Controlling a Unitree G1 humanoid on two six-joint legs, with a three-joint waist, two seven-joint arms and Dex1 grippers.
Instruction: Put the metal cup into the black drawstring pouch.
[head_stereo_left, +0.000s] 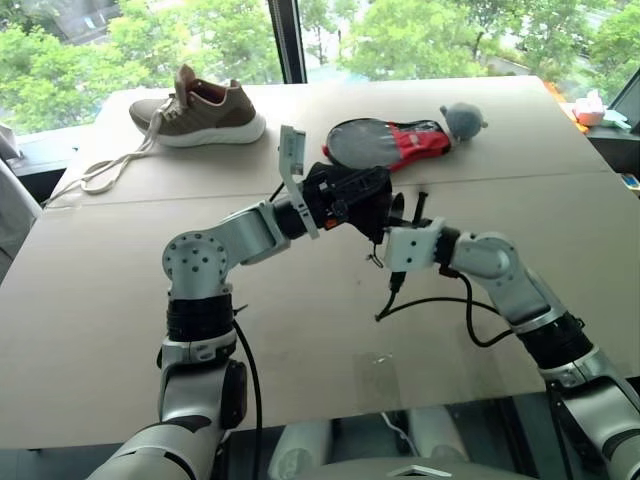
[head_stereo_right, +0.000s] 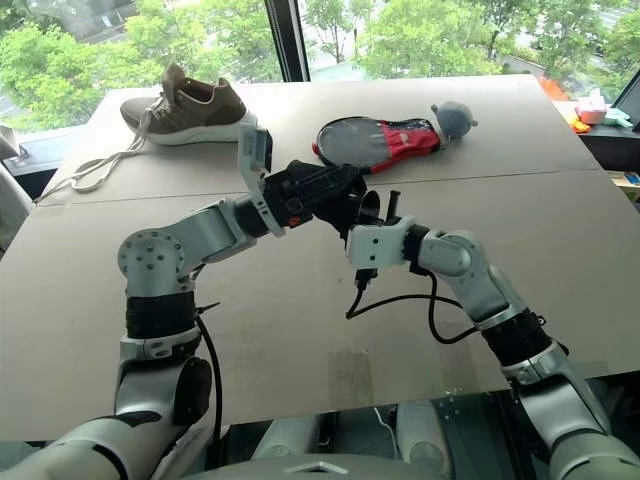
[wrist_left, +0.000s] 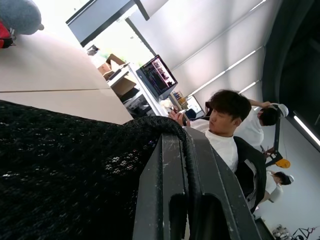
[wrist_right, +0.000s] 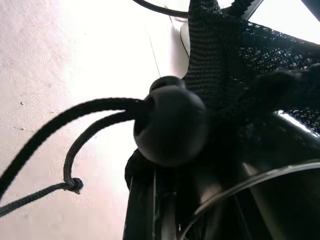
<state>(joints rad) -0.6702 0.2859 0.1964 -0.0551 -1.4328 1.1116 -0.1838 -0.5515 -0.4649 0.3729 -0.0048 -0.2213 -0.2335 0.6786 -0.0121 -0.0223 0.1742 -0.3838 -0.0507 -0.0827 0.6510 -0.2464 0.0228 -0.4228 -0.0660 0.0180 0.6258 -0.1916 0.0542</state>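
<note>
Both arms meet above the middle of the tabletop, with the black drawstring pouch held up in the air between them. The left gripper is fully closed, pinching the mesh fabric at the pouch's edge. The right gripper is also closed, and in its wrist view it sits against the pouch just under the round cord stopper, with the drawstring cord trailing off to a knot; what exactly its fingers have hold of cannot be told. A curved shiny rim shows at that view's lower edge, possibly the metal cup at or inside the pouch mouth, but this is not certain, though the head views show the cup's round rim between the pouch and the right gripper. Risks, as judged: if the cup is only partly inside, any tilt of the mouth downward could let it slide out and drop to the tabletop; the soft fabric may collapse and close the opening; the loose cord could snag a finger on withdrawal and drag the pouch. Two closed grippers pulling apart could also slip the thin mesh out of the left pinch. Surroundings: a brown shoe with long laces at the far left, a black-and-red paddle case with a grey ball beside it at the far centre, all well apart from the work. Nothing stands in the way below the pouch.
</note>
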